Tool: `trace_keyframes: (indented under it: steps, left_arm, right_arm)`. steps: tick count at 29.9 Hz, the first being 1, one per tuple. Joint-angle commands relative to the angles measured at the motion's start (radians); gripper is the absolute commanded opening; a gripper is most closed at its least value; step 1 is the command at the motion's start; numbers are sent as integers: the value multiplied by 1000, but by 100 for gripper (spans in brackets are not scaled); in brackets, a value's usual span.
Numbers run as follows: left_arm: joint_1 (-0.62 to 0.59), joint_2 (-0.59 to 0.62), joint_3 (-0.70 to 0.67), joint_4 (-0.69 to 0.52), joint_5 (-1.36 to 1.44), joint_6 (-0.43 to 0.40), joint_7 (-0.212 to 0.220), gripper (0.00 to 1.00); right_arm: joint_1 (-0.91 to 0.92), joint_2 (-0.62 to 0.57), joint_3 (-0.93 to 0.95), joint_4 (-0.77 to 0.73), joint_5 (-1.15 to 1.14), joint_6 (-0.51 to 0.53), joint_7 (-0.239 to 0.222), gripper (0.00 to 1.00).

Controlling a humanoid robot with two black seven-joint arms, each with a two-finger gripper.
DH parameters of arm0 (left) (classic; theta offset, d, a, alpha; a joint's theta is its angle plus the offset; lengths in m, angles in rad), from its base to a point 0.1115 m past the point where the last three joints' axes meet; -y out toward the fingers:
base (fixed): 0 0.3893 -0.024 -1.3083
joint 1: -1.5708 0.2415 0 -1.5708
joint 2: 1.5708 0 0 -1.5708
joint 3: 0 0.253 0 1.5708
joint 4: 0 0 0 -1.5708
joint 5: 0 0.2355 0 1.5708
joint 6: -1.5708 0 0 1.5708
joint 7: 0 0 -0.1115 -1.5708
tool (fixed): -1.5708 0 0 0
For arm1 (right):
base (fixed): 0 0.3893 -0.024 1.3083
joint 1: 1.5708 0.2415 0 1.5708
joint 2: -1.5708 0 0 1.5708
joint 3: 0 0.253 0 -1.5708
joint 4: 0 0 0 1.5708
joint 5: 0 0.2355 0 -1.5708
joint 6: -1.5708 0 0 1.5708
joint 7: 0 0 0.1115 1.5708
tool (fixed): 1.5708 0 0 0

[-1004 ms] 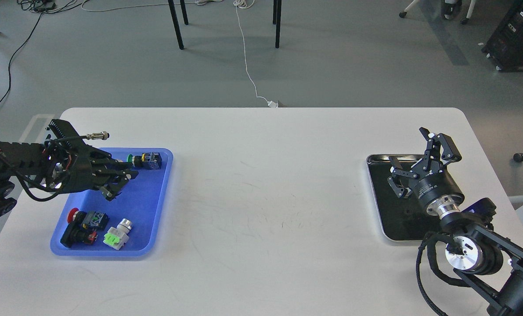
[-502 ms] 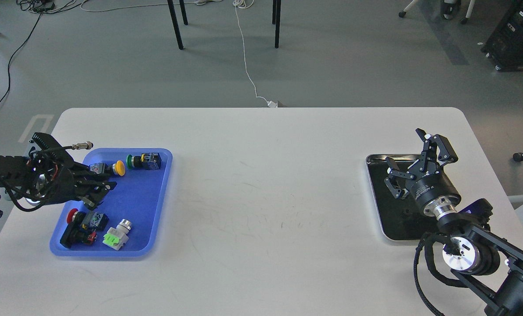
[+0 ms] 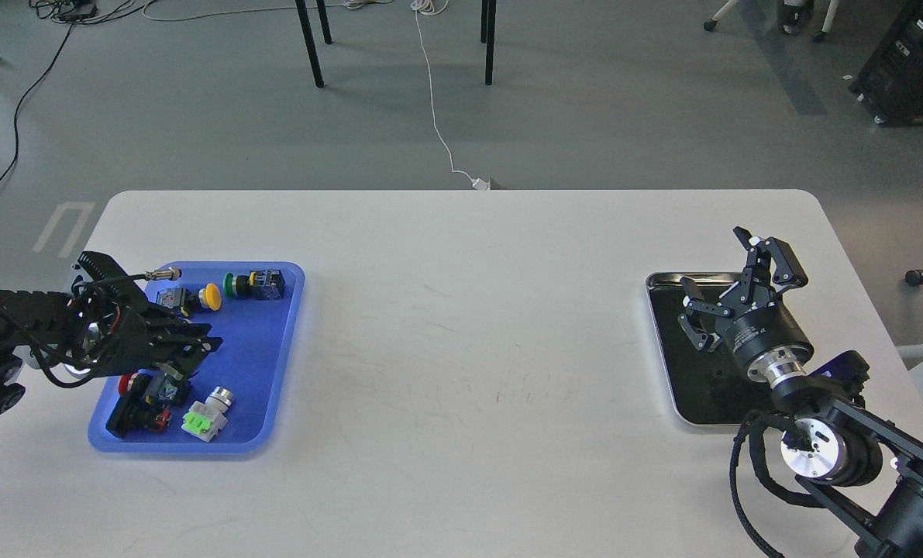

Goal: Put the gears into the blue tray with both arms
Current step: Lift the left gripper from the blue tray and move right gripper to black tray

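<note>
The blue tray (image 3: 263, 349) lies at the table's left and holds several coloured-cap push-button switches. My left gripper (image 3: 200, 358) hovers low over the tray's left half, just above the red-capped switch (image 3: 137, 397), its fingers only a little open. At the right, my right gripper (image 3: 728, 288) stands open over the back part of the silver-rimmed metal tray (image 3: 662, 341), empty. The gears do not stand out against that tray's black inside; only a faint dark speck (image 3: 714, 374) shows there.
Also in the blue tray are a yellow-capped switch (image 3: 198, 297), a green-capped switch (image 3: 256, 284) and a white switch with a green block (image 3: 207, 415). A metal-tipped cable (image 3: 163, 273) sticks out above my left wrist. The white table (image 3: 469, 349) lies between the two trays.
My left gripper drew back to the left, uncovering the yellow-capped switch, then came slightly right and toward the front again. My right gripper shifted only a little.
</note>
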Motion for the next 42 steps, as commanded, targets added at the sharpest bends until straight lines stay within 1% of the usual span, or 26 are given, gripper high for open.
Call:
trace_keyframes:
  steps: [1, 3, 5, 6, 7, 8, 9, 10, 11, 16, 19, 22, 25, 27, 29, 32, 34, 36, 38, 42]
  left_arm:
    - [1, 2, 3, -3, 1, -1, 0, 28]
    - [0, 2, 4, -3, 1, -1, 0, 33]
    - [1, 2, 3, -3, 1, -1, 0, 46]
    - [0, 2, 1, -3, 1, 1, 0, 55]
    - [1, 2, 1, -5, -2, 2, 0, 68]
    - [0, 4, 0, -8, -7, 3, 0, 85]
    - [0, 7, -2, -11, -10, 3, 0, 96]
    - [-3, 7, -6, -15, -15, 3, 0, 98]
    - [-5, 8, -19, -21, -19, 3, 0, 99]
    - [-8, 5, -178, -98, -137, 1, 0, 99]
    - [-6, 1, -224, -162, -338, 3, 0, 99]
    - [4, -4, -229, -224, -600, 10, 0, 99]
    - [79, -30, -249, -279, -881, 32, 0, 99]
    - [156, -73, -333, -310, -1026, 47, 0, 99]
    - [260, -140, -455, -318, -1103, 45, 0, 99]
    - [409, -247, -633, -318, -1134, 45, 0, 99]
    - [493, -319, -718, -318, -1138, 50, 0, 99]
    - [552, -376, -776, -318, -1145, 67, 0, 99]
    - [586, -418, -825, -311, -1156, 99, 0, 99]
    - [615, -472, -899, -310, -1174, 85, 0, 99]
  right_arm:
    - [0, 0, 0, -1, 0, -1, 0, 98]
    - [0, 0, 0, -1, 0, -1, 0, 98]
    - [2, 0, 0, 0, 0, 0, 0, 98]
    - [2, 0, 0, 0, 0, 1, 0, 98]
    - [2, 0, 0, 0, 0, -1, 0, 98]
    - [2, 0, 0, 0, 0, -1, 0, 98]
    - [2, 0, 0, 0, 0, 0, 0, 98]
    - [2, 0, 0, 0, 0, 1, 0, 98]
    - [2, 0, 0, 2, 0, 1, 0, 98]
    - [2, -6, 2, 3, 0, 1, 0, 98]
    - [2, -9, 2, 3, 0, 1, 0, 98]
    - [-2, -12, 0, 3, -1, 1, 0, 98]
    - [-3, -15, -1, 8, -3, 4, 0, 98]
    - [-3, -18, -1, 8, -3, 7, 0, 98]
    - [-3, -18, -1, 9, -3, 10, 0, 98]
    - [-5, -18, -1, 9, -3, 11, 0, 98]
    - [-5, -20, -1, 11, -5, 13, 0, 98]
    - [-5, -29, -3, 11, -6, 16, 0, 98]
    - [-3, -46, -12, 11, -27, 17, 0, 98]
    - [37, -97, -130, 14, -187, 19, 0, 98]
